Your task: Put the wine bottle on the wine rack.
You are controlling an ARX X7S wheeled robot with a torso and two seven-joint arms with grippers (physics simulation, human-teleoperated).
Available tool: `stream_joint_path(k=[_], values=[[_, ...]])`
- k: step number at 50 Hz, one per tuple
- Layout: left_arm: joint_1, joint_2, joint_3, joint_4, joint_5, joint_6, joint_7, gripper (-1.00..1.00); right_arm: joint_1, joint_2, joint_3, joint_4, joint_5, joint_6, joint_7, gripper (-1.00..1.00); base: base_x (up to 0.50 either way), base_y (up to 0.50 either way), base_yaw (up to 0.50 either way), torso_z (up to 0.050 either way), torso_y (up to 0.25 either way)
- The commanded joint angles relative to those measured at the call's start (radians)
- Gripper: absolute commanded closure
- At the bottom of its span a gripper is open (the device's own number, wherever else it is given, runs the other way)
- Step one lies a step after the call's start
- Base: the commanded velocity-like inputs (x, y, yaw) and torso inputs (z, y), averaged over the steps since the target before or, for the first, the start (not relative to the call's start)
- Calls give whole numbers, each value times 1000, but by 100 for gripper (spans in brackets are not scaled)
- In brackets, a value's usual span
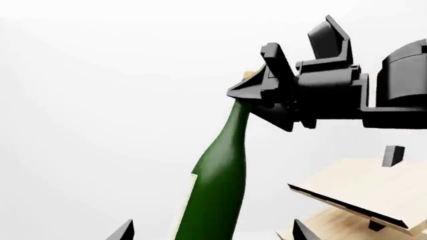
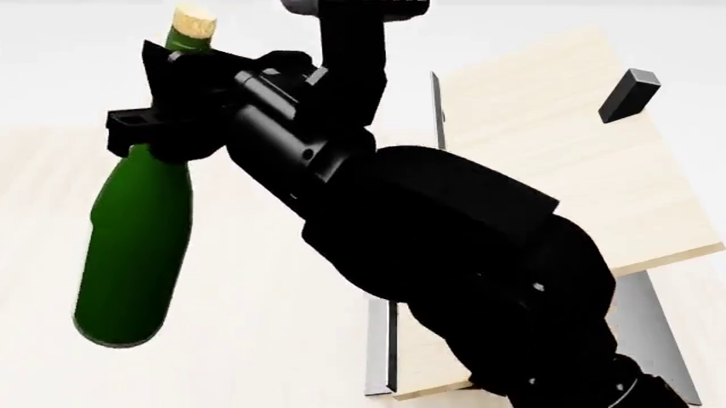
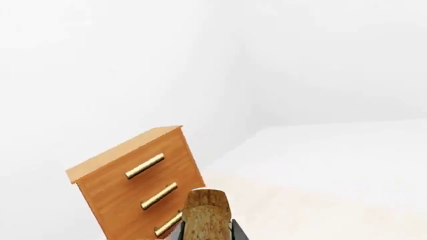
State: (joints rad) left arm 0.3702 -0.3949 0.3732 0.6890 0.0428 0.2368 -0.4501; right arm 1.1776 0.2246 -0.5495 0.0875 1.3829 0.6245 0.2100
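Right gripper: jaws closed on the neck of the wine bottle, just under the cork. Neck grip leaves the whole body free below, which is probably the point: nothing of the gripper sits between glass and board at set-down.

Bottle is in the air, hanging tilted, cork end up and away from the robot, base swung toward the head camera. It touches nothing but the jaws. Label barely shows, just a pale edge in the left wrist view.

Left gripper: only two dark fingertips at the frame edge, wide apart with nothing between them, so jaws open and empty. It looks across at the bottle and rack, so that arm seems parked as an observer.

Wine rack sits to the robot's right of the bottle, well apart from it. Slanted light boards with black edge strips, small black block on the upper board, grey metal base showing below. The block looks like a stop to catch the bottle on the slope.

Right wrist view: cork close up, brown cabinet with brass handles beyond. Not the target.

Judgement: carry phase, placement not yet done. Bench is pale and bare under the bottle.
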Motion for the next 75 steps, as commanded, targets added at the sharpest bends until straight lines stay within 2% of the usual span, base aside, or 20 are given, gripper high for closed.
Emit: stream_joint_path(k=[1, 22, 29, 40, 75], values=[[-1, -4, 2, 1, 1, -1, -5, -100, 54, 70, 204, -18, 220, 14, 133, 100, 0, 0, 0, 0, 0], [-14, 1, 21, -11, 20, -19, -9, -100, 93, 259, 441, 144, 394, -48, 185, 100, 0, 0, 0, 0, 0], [-16, -2, 23, -12, 24, -20, -12, -100, 75, 300, 485, 111, 412, -70, 222, 100, 0, 0, 0, 0, 0], [-21, -4, 24, -11, 21, -26, -15, -100, 48, 339, 530, 128, 438, -89, 245, 100, 0, 0, 0, 0, 1], [-32, -8, 38, -23, 24, -35, -25, -100, -65, 418, 589, 263, 456, -96, 135, 100, 0, 0, 0, 0, 1]])
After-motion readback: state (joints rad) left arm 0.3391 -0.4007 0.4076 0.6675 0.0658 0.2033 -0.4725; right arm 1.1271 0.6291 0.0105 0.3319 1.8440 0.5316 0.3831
